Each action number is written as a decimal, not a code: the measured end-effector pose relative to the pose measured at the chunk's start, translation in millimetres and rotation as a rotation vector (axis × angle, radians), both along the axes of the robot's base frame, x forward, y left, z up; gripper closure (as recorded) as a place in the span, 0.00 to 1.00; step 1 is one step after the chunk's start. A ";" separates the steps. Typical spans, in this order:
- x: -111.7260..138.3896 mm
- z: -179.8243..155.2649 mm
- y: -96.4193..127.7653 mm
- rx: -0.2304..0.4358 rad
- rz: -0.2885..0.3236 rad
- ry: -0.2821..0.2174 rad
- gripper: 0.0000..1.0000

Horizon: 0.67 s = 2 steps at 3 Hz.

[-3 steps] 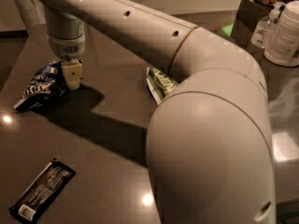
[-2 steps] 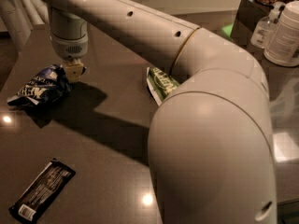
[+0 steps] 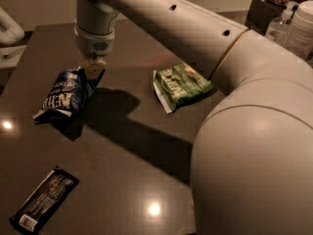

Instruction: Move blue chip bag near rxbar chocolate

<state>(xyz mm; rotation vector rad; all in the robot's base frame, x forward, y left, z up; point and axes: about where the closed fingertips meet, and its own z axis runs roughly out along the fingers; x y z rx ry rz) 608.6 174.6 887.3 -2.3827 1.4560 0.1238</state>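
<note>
Your hand (image 3: pixel 94 70) is clenched on the upper corner of the crumpled dark-blue foil chip bag (image 3: pixel 63 93), low over the dark glossy table (image 3: pixel 122 180).
From your hand the bag trails down and to the left, its long axis on that diagonal and its white lettering facing up. Bare tabletop lies just past the bag's far end. Well below your hand, near the front-left corner, lies the flat black rxbar chocolate wrapper (image 3: pixel 44 199), slanted, with its white label at the lower end. Bare tabletop separates bag and bar. A green foil chip bag (image 3: pixel 182 86) lies to the right of your hand, and white plastic jars (image 3: pixel 301 28) stand far right.
</note>
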 end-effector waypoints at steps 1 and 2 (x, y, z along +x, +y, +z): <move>-30.4 20.8 -24.1 0.042 0.016 0.005 1.00; -72.8 40.4 -40.3 0.067 0.037 -0.008 1.00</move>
